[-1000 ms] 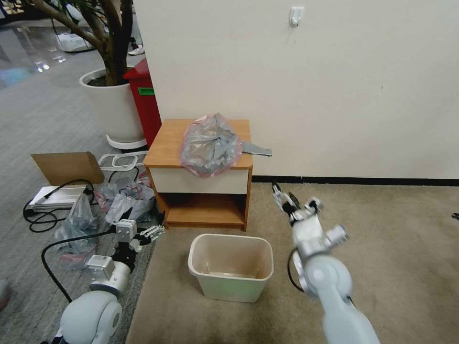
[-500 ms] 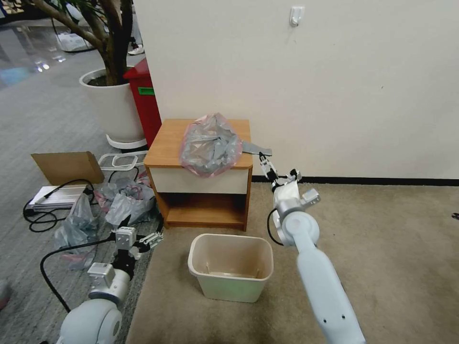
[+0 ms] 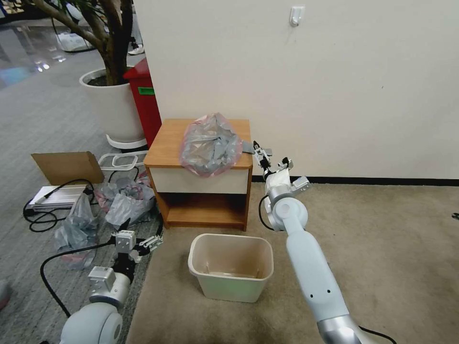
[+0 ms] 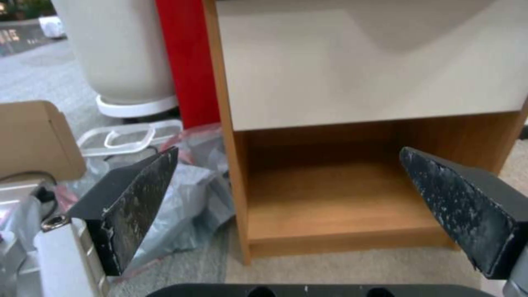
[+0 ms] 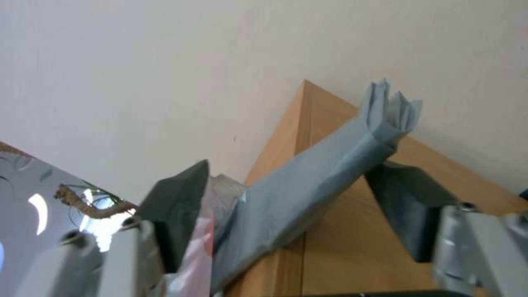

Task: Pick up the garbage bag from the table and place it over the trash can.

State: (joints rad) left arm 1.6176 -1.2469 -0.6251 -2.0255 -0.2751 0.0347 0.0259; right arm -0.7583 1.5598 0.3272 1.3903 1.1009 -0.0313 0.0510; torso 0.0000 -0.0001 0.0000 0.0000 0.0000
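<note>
The crinkly translucent grey garbage bag with a pink rim (image 3: pixel 210 145) lies heaped on the wooden tabletop (image 3: pixel 167 143), its twisted grey tail (image 5: pixel 308 185) between the right gripper (image 3: pixel 262 156)'s closing jaws, ungrasped.

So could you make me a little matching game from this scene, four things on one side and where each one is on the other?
Things:
1. garbage bag
2. trash can
3. right gripper
4. left gripper

Places:
A. well above the floor, in front of the table's left side
B. on the carpet in front of the table
C. on the tabletop, its folded tail past the right edge
D. at the bag's tail, fingers open either side

Pairs: 1-C, 2-B, 3-D, 4-A
</note>
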